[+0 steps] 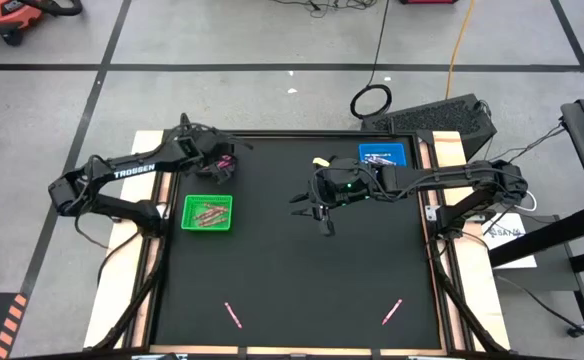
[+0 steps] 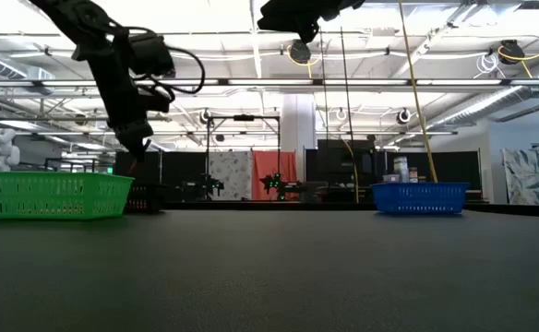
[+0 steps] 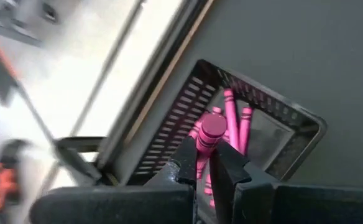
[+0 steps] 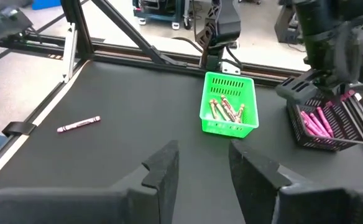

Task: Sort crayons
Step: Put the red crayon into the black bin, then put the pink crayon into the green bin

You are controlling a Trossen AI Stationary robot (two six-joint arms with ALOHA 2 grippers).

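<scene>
High view: left gripper [image 1: 219, 165] over black tray [image 1: 215, 172], right gripper [image 1: 317, 212] spread, empty, mid-table; left wrist: fingers pinch pink crayon [image 3: 210, 132] above tray w/ more pinks, early release could bounce it off the rim.

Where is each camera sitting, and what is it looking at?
High view: above, looking down; both arms, green tray, blue tray.
Low view: table height, facing the room; arms hang from above.
Left wrist view: left gripper pinching a pink crayon over the black tray.
Right wrist view: open right gripper faces the green tray.
Shared: green tray.
</scene>
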